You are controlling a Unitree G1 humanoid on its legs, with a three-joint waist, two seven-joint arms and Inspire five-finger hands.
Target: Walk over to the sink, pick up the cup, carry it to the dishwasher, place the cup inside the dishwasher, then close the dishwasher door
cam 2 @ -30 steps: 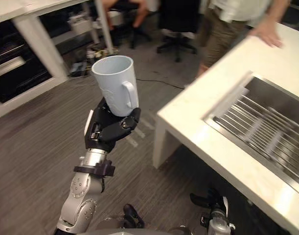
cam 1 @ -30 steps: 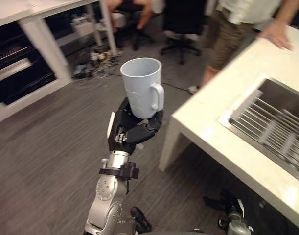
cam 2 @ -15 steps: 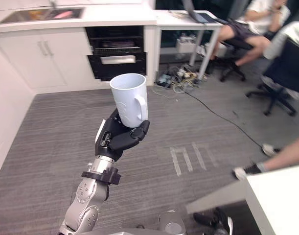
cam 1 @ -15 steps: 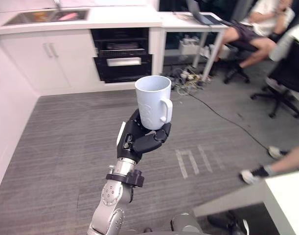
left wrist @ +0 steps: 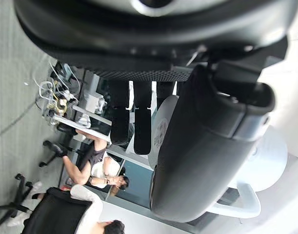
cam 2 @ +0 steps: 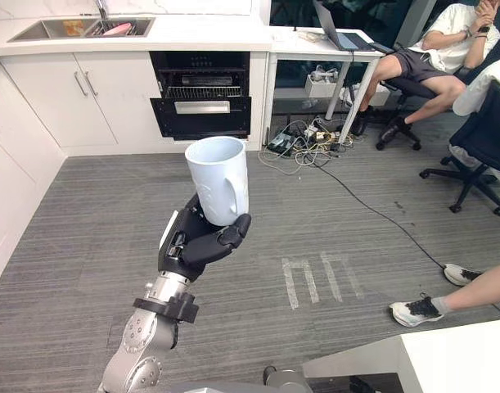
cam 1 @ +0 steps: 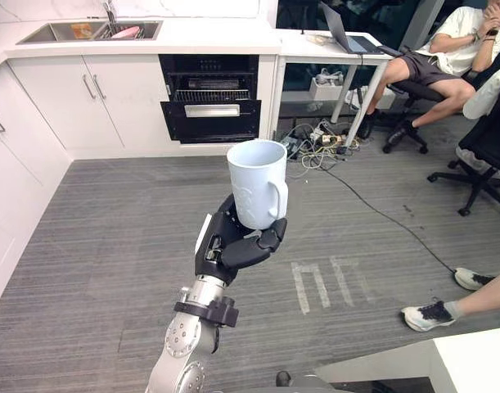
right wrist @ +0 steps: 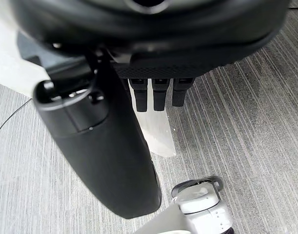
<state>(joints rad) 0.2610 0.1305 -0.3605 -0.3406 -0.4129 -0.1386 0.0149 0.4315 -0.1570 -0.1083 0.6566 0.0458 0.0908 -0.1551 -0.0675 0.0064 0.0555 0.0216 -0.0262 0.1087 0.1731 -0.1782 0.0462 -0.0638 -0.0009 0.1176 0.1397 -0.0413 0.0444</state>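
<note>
My head views give one cup, upright in my left hand, fingers curled round it over the floor, and one open dishwasher ahead; the right wrist view adds my right hand, fingers straight.

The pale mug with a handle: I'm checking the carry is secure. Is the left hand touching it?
Touching. In the left eye view the left hand curls its fingers round the base of the pale mug.

Head stereo pair looks down, sharing cup, floor, dishwasher; wrist cameras peer along own fingers, close-up
</note>
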